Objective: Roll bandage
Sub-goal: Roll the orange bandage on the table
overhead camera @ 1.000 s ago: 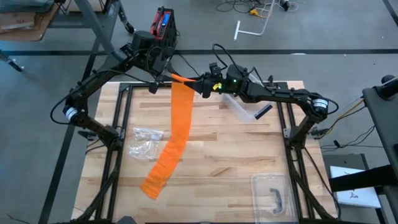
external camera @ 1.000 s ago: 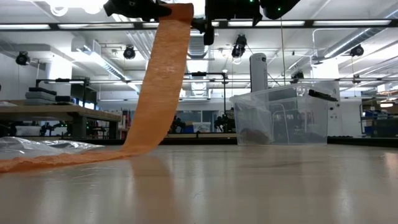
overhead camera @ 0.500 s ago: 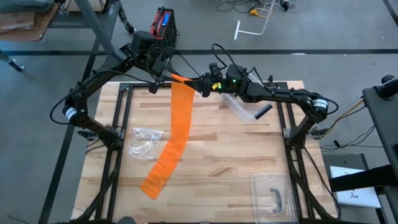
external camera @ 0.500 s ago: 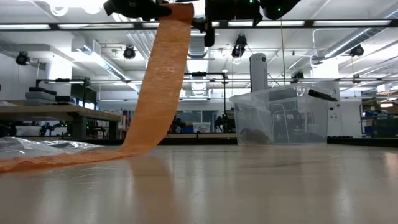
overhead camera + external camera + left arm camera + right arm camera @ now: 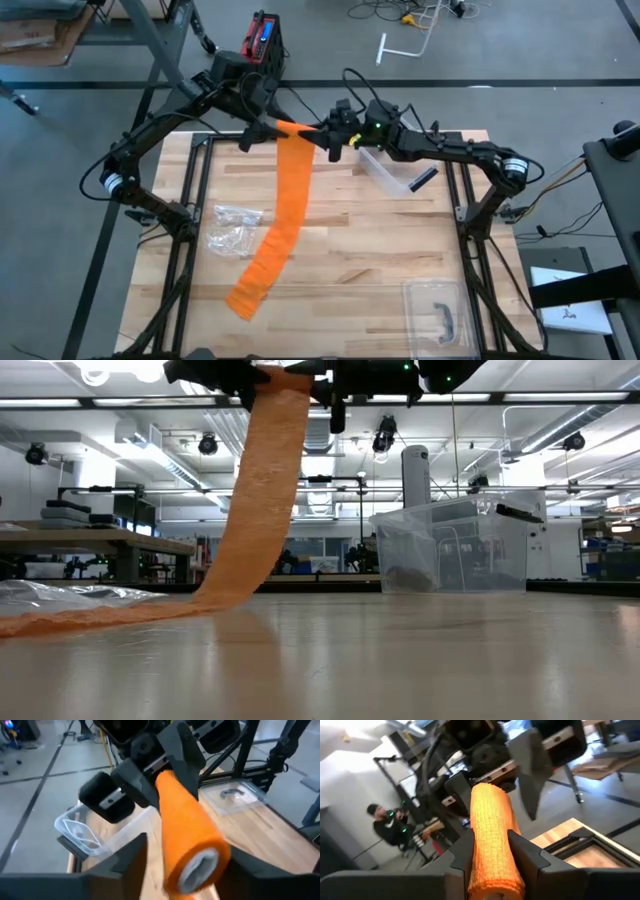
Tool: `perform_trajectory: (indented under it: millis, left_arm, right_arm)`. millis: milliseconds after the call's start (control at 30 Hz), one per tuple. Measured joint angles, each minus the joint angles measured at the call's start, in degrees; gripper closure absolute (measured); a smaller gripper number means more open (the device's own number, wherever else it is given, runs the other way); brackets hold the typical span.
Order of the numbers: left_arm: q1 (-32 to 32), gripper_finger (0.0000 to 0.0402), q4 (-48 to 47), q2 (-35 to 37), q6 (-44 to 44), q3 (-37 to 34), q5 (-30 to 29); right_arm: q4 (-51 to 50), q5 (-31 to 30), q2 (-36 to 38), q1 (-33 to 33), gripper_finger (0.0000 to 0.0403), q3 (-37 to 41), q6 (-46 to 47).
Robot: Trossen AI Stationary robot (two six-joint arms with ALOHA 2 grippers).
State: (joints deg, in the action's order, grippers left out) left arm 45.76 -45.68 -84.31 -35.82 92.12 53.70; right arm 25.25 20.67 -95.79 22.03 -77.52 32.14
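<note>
The orange woven bandage [image 5: 283, 210] is being held raised above the far part of the light wooden slatted counter [image 5: 350, 270]. Its rolled end [image 5: 492, 842] is being suspended between the two tools, while the unrolled strip is hanging down from the roll and is trailing across the counter toward the near edge, its loose end lying flat on the boards.

The right tool [image 5: 322, 139] is being positioned at the side of the roll nearest the clear plastic bin [image 5: 385, 172]. In the right wrist view its two dark fingers [image 5: 527, 855] are being pressed against both sides of the roll, so the bandage roll is being gripped by this tool.

The left tool [image 5: 262, 128] is being positioned at the opposite side of the roll from the bin. In the left wrist view the roll's open end [image 5: 200, 865] is being seen between this tool's dark fingers [image 5: 127, 857], with visible gaps on either side; the fingers are being kept apart and are not being closed on the roll.

A crumpled clear plastic wrapper [image 5: 233, 228] is lying on the counter just beside the hanging strip, on the side away from the bin. A clear plastic lid with a dark handle [image 5: 438, 312] is resting near the counter's near edge, well apart from the bin.

A person in dark clothing [image 5: 390, 827] is being seen in the room beyond the counter.
</note>
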Motion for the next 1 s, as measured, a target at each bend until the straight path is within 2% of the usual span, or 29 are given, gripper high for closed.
perform_trajectory:
  millis: [133, 267, 467, 700, 1000]
  left_arm:
    - [-0.01, 0.0152, -0.44, 0.02, 2.72, 0.0, 1.41]
    - [0.01, 0.0102, -0.41, 0.02, 6.1, 0.0, 5.73]
    - [-0.14, 0.0069, -0.39, -0.34, 12.56, 0.0, 5.57]
    - [-0.37, 0.01, 1.38, -0.79, 14.11, -1.89, 5.65]
    - [-0.88, 0.0205, 3.04, -0.76, 15.59, -4.39, 5.86]
  right_arm:
    - [0.01, 4.64, 0.0, 0.64, 0.0322, 0.0, -3.86]
    - [-0.5, 5.96, 0.09, 0.71, 0.0323, 0.0, -8.58]
    - [-2.73, 6.79, 0.09, 0.99, 0.0324, 0.0, -15.8]
    - [-2.89, 7.39, 0.09, 1.01, 0.0324, 0.0, -20.2]
    - [-4.9, 7.4, 0.09, 1.12, 0.0324, -0.02, -22.73]
